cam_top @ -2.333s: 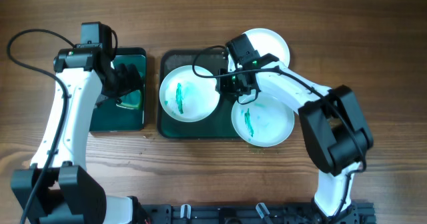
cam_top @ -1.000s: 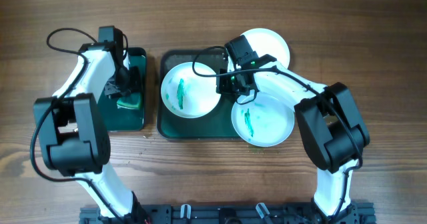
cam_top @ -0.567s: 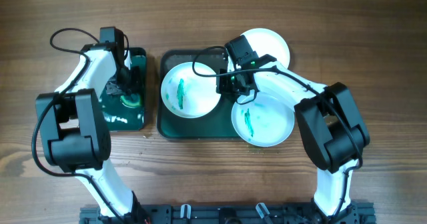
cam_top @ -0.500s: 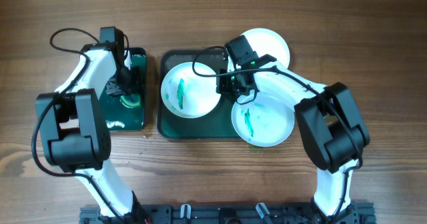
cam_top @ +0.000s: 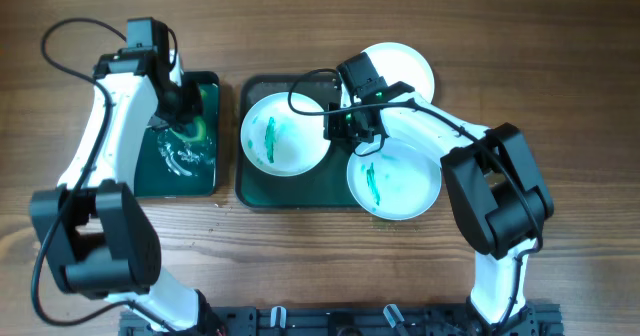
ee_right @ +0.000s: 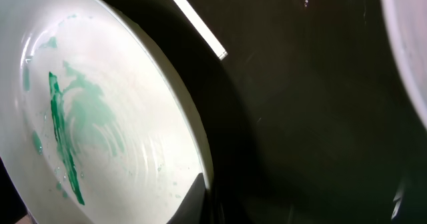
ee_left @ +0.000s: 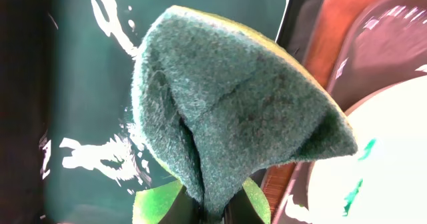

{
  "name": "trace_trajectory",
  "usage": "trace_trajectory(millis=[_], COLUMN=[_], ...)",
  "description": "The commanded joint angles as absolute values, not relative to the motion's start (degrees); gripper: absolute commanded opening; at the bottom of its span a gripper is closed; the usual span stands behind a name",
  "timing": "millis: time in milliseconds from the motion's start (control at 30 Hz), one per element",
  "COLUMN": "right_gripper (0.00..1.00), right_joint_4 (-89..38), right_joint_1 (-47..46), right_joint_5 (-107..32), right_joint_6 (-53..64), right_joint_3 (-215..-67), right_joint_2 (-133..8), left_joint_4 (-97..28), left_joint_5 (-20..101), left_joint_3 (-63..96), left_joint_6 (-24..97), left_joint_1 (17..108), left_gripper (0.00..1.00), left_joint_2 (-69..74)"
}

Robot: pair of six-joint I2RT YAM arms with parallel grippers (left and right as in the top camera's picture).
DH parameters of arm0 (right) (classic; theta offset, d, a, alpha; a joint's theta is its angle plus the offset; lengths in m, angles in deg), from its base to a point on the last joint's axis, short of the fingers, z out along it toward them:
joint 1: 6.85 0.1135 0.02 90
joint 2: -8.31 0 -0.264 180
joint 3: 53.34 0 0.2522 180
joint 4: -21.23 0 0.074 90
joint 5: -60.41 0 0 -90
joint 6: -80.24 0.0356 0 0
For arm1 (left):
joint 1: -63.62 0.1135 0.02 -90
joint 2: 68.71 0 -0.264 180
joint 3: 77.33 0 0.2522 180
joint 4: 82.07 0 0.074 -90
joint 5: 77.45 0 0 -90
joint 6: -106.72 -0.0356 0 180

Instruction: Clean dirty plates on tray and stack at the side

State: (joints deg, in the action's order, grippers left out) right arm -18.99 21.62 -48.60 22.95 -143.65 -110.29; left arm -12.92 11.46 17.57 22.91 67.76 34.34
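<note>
Left gripper [cam_top: 187, 126]: pressed together on a folded green sponge [ee_left: 227, 111], which I pinch at its lower fold between my two black fingertips [ee_left: 155, 207]. I hold it over the small tray [cam_top: 160, 181], which lies just beside the left side of the tray [cam_top: 290, 196] with a strip of bare wood between the two. Wet glints show on the small tray's floor.

Right gripper [cam_top: 357, 136]: positioned over the tray's right side, at the right rim of the streaked plate [cam_top: 400, 191]. My wrist view shows one dark finger [ee_right: 199, 196] against that rim, and I am pinching the plate.

Plates:
- The streaked plate [cam_top: 290, 146] sits inside the tray, toward its far left, and carries one green streak.
- The smeared plate overlaps the tray's near right corner, mostly outside it, and carries a green streak with a paler smear beside it.
- The clean plate [cam_top: 405, 61] lies just beyond the tray's far right corner, partly hidden by my right arm. No marks are visible on it.
</note>
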Motion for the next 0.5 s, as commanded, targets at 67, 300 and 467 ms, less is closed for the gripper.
trace_trajectory(millis=[67, 300, 467], right_gripper=[0.04, 0.04, 0.04], right_joint_4=[-18.7, -18.4, -18.2], right_joint_1=[21.7, 21.7, 21.7], right_joint_5=[-48.5, -48.9, -48.9], right_joint_6=[21.1, 21.1, 21.1], right_joint_3=[-144.6, -144.6, -144.6], right_joint_2=[-111.9, -111.9, -111.9], left_joint_4=[-11.8, -12.1, -14.6], left_joint_5=[3.7, 10.1, 18.3], left_joint_3=[17.7, 17.8, 17.7], left_joint_6=[29.2, 32.4, 35.1], left_joint_1=[68.0, 66.0, 60.2], left_gripper=[0.04, 0.04, 0.04], left_joint_2=[34.7, 34.6, 34.9])
